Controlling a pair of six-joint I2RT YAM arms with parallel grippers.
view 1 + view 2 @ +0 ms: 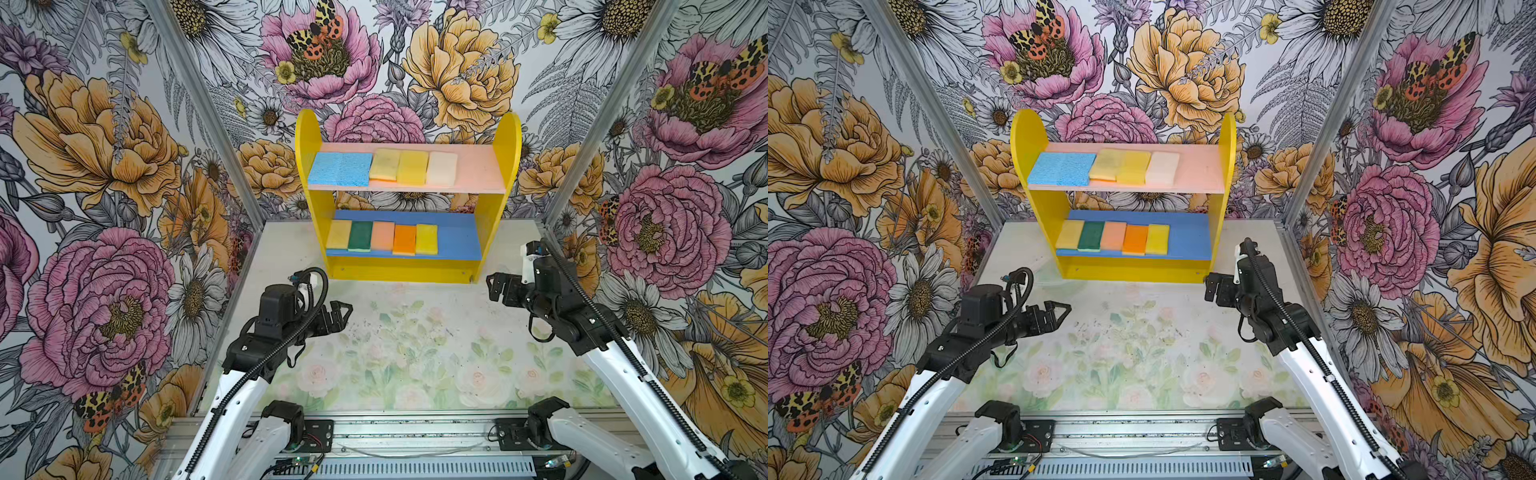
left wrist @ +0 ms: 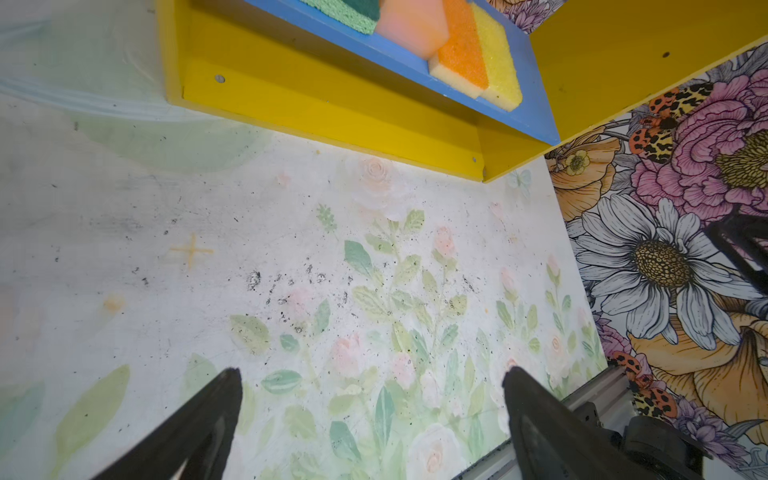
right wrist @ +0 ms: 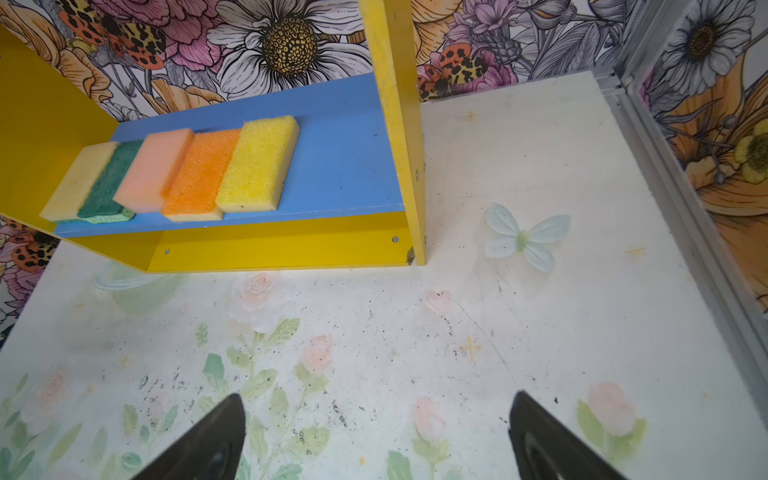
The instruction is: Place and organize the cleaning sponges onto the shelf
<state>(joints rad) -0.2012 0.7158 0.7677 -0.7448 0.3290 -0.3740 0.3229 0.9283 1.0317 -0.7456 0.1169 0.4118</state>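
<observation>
**While both grippers are hanging empty, the shelf is carrying every sponge**

Since nothing is sitting between them, both pairs of jaws are standing wide apart. The left gripper (image 2: 370, 374) is hovering over the bare table (image 2: 124, 208) at about eight o'clock. The right gripper (image 3: 376, 399) is hovering at about three o'clock, near the foot of the shelf (image 1: 305, 137) but clear of it.

The shelf is standing at twelve o'clock. On its pink upper board (image 1: 478, 170), the light blue sponges (image 1: 340, 168) are lying at the nine o'clock end; they are looking like two pads butted together, though the seam is faint. A pale yellow sponge (image 1: 384, 164), a deeper yellow sponge (image 1: 412, 167) and a cream sponge (image 1: 441, 168) are following toward three o'clock. On the blue lower board (image 1: 457, 241), a dull yellow sponge (image 1: 338, 235), dark green sponge (image 1: 360, 236), peach sponge (image 1: 383, 236), orange sponge (image 1: 404, 240) and bright yellow sponge (image 1: 427, 239) are running the same way. No sponge is lying on the table.

Placing is looking finished, so the step in hand is probably a clean retreat or a last tidy. Each arm is best drawn toward six o'clock, the right one keeping off the yellow side panel. If tidying, the peach sponge is riding over the green one's edge and the orange one is sitting slightly forward. A light fingertip nudge toward twelve o'clock is suiting soft foam better than a pinch.
</observation>
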